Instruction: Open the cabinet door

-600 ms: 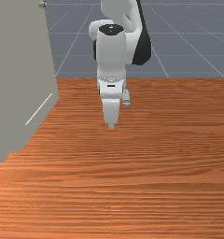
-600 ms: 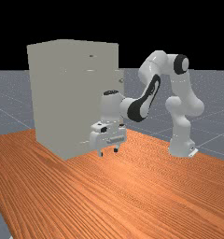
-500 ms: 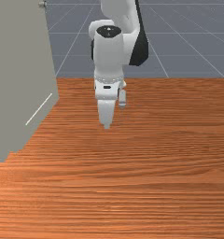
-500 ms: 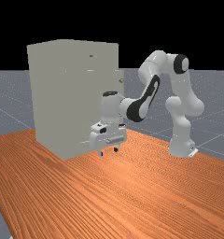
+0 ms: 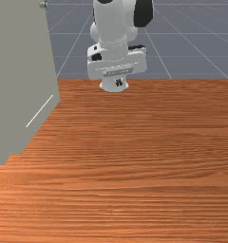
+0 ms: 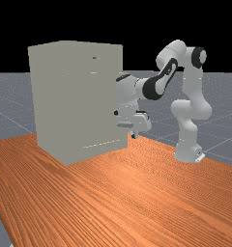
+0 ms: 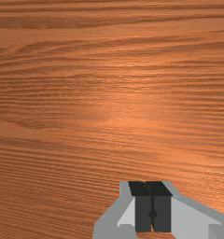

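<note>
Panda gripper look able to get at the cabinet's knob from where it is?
Probably, once opened: the gripper is shut and off to the front view's right of the knob, but nothing visible blocks the space between.

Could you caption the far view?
Panda arm, its gripper partly behind a grey cabinet on a wooden table.

The cabinet (image 6: 74, 106), a tall grey-beige box with a small knob (image 5: 43, 4), stands upright on the worktop (image 6: 113, 202) at the far view's left, its door position not discernible.
</note>
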